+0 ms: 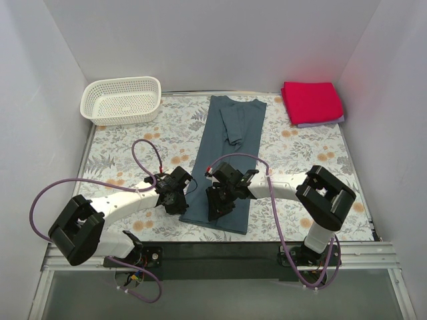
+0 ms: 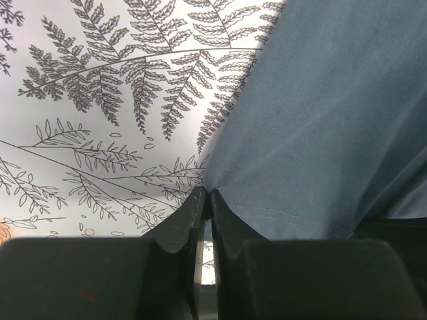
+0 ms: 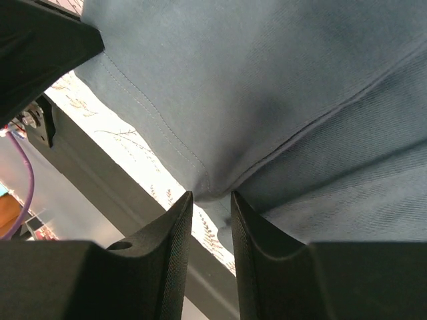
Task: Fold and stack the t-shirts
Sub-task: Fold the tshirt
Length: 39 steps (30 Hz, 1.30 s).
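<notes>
Right end effector [image 3: 211, 200] is closing on blue-grey t-shirt [image 3: 267, 80] — fold hidden.

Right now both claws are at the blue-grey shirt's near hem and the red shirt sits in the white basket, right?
No: the top view shows the red shirt folded on the lavender shirt at the far right corner, not in the white basket. The rest holds.
</notes>
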Each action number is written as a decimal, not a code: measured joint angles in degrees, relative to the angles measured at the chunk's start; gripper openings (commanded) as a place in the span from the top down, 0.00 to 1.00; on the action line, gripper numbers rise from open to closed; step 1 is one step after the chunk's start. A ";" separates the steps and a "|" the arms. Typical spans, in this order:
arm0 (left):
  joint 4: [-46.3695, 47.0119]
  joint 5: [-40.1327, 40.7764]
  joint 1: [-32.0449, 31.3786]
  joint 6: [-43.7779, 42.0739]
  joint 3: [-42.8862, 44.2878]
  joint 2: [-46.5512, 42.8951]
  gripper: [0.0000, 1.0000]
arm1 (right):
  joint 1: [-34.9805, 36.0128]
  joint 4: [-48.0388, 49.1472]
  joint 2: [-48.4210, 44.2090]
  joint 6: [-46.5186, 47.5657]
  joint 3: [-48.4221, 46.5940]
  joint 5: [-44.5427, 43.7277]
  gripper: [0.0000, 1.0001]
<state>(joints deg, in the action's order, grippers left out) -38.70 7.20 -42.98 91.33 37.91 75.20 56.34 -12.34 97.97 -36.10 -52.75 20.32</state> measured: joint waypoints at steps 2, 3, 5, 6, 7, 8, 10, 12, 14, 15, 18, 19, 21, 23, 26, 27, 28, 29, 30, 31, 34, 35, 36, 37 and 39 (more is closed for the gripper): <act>0.15 -0.17 0.00 0.00 -0.04 0.00 0.91 | 0.04 0.02 0.02 -0.13 -0.09 0.02 0.71; 0.17 -0.20 0.00 0.02 -0.04 0.00 0.91 | 0.07 0.02 0.02 -0.17 -0.11 0.04 0.71; 0.17 -0.20 0.00 0.04 -0.04 0.00 0.91 | 0.11 -0.02 0.13 -0.22 -0.20 0.20 0.73; 0.17 -0.20 0.00 0.04 -0.04 0.00 0.91 | 0.11 -0.04 0.31 -0.22 -0.33 0.26 0.77; 0.17 -0.20 0.00 0.07 -0.04 0.00 0.91 | 0.11 0.04 0.57 -0.22 -0.50 0.44 0.79; 0.15 -0.22 0.00 0.11 -0.04 0.00 0.91 | 0.13 0.04 0.83 -0.31 -0.63 0.50 0.82; 0.11 -0.22 0.00 0.22 -0.04 0.00 0.91 | 0.17 0.00 1.18 -0.37 -0.66 0.72 0.92; -0.09 -0.22 0.00 0.35 -0.04 0.00 0.91 | 0.20 0.00 1.20 -0.52 -0.66 0.92 0.99; -0.48 -0.22 0.00 0.44 -0.04 -0.07 0.91 | 0.22 -0.13 1.18 -0.52 -0.66 1.25 0.99; -0.76 -0.22 0.00 0.46 -0.04 -0.11 0.91 | 0.22 -0.42 1.14 -0.42 -0.66 1.38 0.99; -1.90 -0.31 0.00 0.61 -0.04 -0.57 0.91 | 0.22 -1.38 0.85 0.07 -0.66 2.21 0.99; -2.21 -0.39 0.00 0.63 -0.04 -0.76 0.91 | 0.22 -1.53 0.76 0.22 -0.66 2.58 0.99; -2.69 -0.61 0.00 0.63 -0.04 -1.03 0.91 | 0.22 -1.88 0.74 0.46 -0.66 3.43 0.99; -3.08 -0.94 0.00 0.66 -0.07 -1.01 0.90 | 0.22 -2.47 0.74 0.57 -0.66 4.20 0.99; -3.10 -1.81 -0.02 0.83 -0.63 -1.01 0.89 | 0.22 -2.84 0.76 0.96 -0.66 5.70 0.90; -3.13 -2.10 -0.02 0.90 -0.96 -0.94 0.89 | 0.22 -2.86 0.79 1.16 -0.66 6.08 0.88; -3.15 -2.40 -0.02 1.07 -1.22 -0.90 0.88 | 0.24 -2.89 0.81 1.49 -0.66 6.62 0.86; -3.17 -2.67 -0.02 1.07 -1.22 -0.90 0.86 | 0.28 -3.02 0.81 1.77 -0.66 6.95 0.83; -3.17 -2.82 -0.02 1.07 -1.22 -0.90 0.83 | 0.33 -3.19 0.81 2.05 -0.66 7.08 0.79; -3.17 -2.97 -0.02 1.05 -1.22 -0.94 0.81 | 0.33 -3.56 0.76 2.36 -0.70 7.06 0.77; -3.82 -3.13 0.00 1.03 -1.22 -1.49 0.67 | 0.13 -5.68 -0.11 3.69 -0.92 6.27 0.74; -4.28 -3.23 0.00 0.98 -1.22 -1.88 0.62 | -0.22 -6.40 -0.85 4.07 -1.03 5.66 0.74; -4.76 -3.32 0.00 0.92 -1.18 -2.49 0.56 | -0.72 -6.99 -1.90 4.48 -1.14 5.03 0.74; -5.22 -3.37 0.00 0.83 -1.03 -3.08 0.53 | -1.64 -7.43 -3.17 4.85 -1.22 4.33 0.74; -6.27 -3.41 -0.02 0.76 -0.13 -4.22 0.51 | -4.20 -7.69 -6.19 5.60 -1.68 2.89 0.74</act>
<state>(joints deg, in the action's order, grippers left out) -44.97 3.79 -43.00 92.09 37.78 70.98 52.14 -20.03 91.79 -30.50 -54.43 23.20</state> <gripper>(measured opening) 0.463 0.260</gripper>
